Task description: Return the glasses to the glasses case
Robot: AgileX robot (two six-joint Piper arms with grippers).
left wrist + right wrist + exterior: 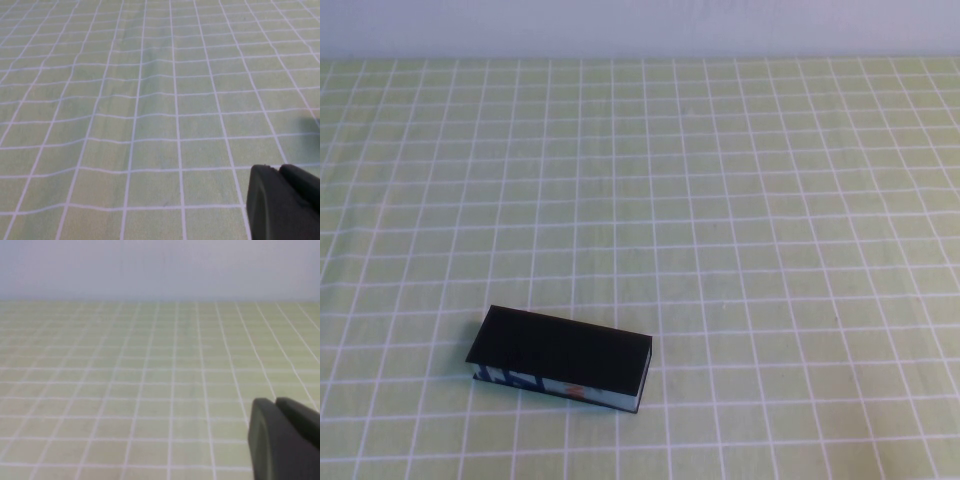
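The glasses case lies closed on the green checked cloth, near the front left in the high view; its flat black lid is down and its blue, white and orange side faces the front. The glasses are not in view. My left gripper shows only in the left wrist view, its two black fingers pressed together, empty, above bare cloth. My right gripper shows only in the right wrist view, fingers together, empty, above bare cloth. Neither arm shows in the high view. A sliver of the case shows at the right edge of the left wrist view.
The green cloth with a white grid covers the whole table. A pale wall runs along the far edge and also shows in the right wrist view.
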